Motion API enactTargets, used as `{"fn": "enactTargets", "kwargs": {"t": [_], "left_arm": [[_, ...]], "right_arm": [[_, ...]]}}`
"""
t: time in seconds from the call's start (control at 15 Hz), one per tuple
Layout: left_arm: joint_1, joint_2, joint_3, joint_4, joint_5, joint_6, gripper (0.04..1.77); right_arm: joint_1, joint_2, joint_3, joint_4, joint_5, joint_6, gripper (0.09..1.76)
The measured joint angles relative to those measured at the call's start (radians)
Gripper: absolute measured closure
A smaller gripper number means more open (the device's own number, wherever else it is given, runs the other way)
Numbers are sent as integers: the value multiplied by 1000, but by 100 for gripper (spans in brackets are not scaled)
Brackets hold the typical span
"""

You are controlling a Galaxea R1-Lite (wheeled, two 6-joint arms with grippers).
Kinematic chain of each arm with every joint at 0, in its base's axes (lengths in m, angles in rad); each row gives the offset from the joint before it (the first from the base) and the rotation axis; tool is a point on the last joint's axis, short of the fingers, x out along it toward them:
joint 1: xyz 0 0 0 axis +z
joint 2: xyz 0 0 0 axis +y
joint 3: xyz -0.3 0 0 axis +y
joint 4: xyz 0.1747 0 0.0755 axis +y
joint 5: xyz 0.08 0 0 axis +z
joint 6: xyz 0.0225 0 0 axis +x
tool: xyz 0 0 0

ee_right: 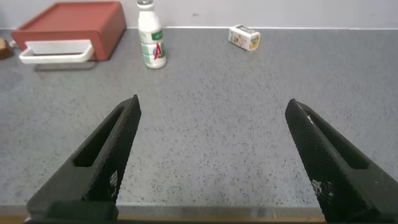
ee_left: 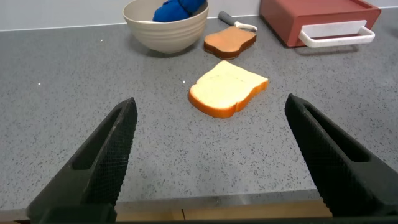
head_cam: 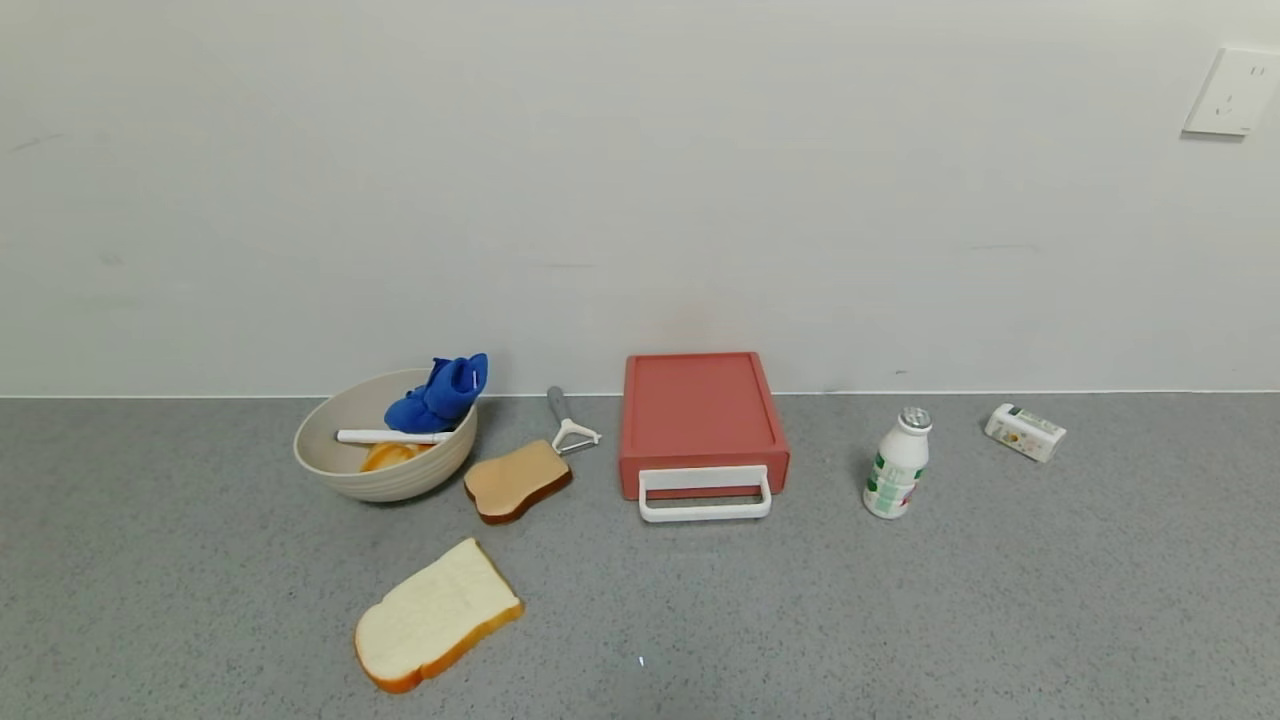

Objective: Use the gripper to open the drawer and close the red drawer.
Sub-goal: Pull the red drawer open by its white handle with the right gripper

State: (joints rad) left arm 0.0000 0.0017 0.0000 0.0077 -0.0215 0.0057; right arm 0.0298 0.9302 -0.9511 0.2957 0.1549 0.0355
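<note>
Both grippers, left (ee_left: pixel 208 155) and right (ee_right: pixel 211 155), fingers spread wide, empty; drawer (head_cam: pixel 702 425) well ahead of them, closed, untouched.

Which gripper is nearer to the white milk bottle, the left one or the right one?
Right. The right gripper faces the bottle across bare counter. The left gripper hangs over the other end, by the bread slice, with the drawer between.

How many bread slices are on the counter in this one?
2. A toasted brown slice lies between the bowl and the drawer; a pale white slice lies nearer the robot. The bowl's contents could hide more.
</note>
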Motion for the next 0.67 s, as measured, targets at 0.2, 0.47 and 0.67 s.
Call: {"fn": "enactTargets", "kwargs": {"t": [0.2,0.47,0.67], "left_arm": [[0,0,0,0,0,0,9],[0,0,0,0,0,0,9],[0,0,0,0,0,0,9]], "right_arm": [[0,0,0,0,0,0,14],[0,0,0,0,0,0,14],[0,0,0,0,0,0,14]]}}
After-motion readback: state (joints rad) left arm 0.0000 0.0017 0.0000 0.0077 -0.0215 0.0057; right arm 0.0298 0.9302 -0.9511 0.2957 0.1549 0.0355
